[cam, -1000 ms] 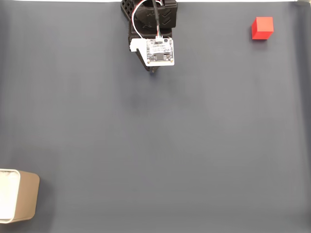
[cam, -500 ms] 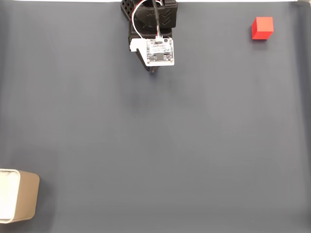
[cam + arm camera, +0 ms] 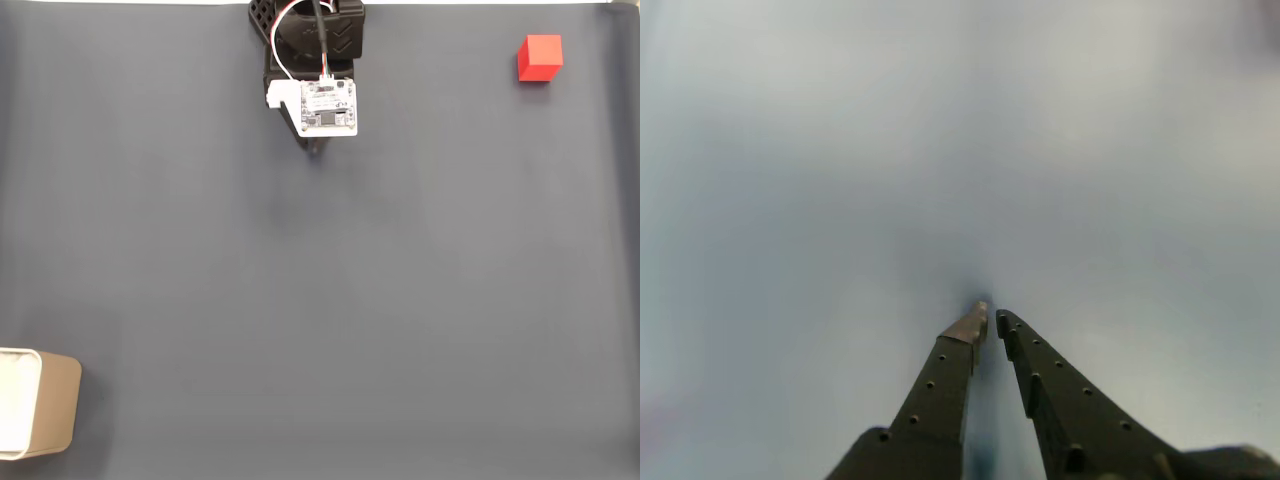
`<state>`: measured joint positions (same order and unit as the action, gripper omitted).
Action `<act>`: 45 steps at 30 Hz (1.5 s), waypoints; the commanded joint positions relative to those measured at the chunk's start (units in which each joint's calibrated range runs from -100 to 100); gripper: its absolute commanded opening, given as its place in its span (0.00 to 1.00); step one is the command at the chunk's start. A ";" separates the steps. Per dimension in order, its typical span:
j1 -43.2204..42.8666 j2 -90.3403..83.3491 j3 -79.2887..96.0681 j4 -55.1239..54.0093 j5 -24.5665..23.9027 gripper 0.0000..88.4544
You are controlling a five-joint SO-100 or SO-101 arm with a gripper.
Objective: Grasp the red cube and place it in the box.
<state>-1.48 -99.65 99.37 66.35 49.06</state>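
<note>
**Arm barely stirs as red cube waits across the counter**

Your arm (image 3: 312,60) sits folded at the top middle of the fixed view, and over the last second almost nothing has changed; the white circuit board (image 3: 329,106) on its wrist has crept only a shade upward in the picture, while cube and box lie exactly where they were. In the wrist view your hand (image 3: 988,316) points down at blurred grey counter (image 3: 320,300), its two dark fingers (image 3: 940,385) drawn nearly together at the tips with only a thin slit between them, pinching nothing. The red cube (image 3: 540,57) stands near the upper right corner of the fixed view, well apart from the arm; the box (image 3: 55,405) lies at the lower left edge, partly cut off by the frame, its tan wall and white inside showing, and it is about as far from the cube as the counter allows. Judging from this, the task has not truly begun; you have yet to swing toward the cube and spread the fingers before any grasp, and a long carry across the counter follows.
</note>
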 commanded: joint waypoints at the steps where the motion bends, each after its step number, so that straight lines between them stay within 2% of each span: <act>1: 0.49 -0.35 0.45 -5.86 0.49 0.00; 9: 0.99 2.77 -0.37 -18.40 1.61 0.00; 16: 0.84 10.22 -6.39 -23.56 2.05 0.00; 39: -12.01 43.41 -49.18 -22.99 2.25 0.00; 45: -18.19 46.62 -57.12 -17.91 3.42 0.00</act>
<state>-16.54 -53.89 48.01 46.30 51.45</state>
